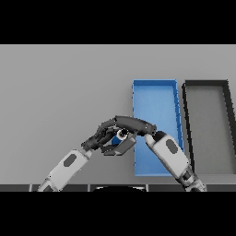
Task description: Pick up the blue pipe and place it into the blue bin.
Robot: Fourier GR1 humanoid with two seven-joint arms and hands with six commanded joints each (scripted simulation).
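The blue pipe (120,134) is just beside the left wall of the blue bin (154,90), near the middle of the table (60,87), and it is mostly covered by the two hands. Only its round open end and a small piece of blue show between the dark fingers.

The right hand (131,124) reaches leftward over the bin's edge; its fingers curve over the top of the pipe and its thumb is under it, but the hand is still open around the pipe. The left hand (99,138) comes from the lower left and touches the pipe from the other side with bent fingers, but I cannot tell if it really grips.

A black bin (207,85) stands just right of the blue one.
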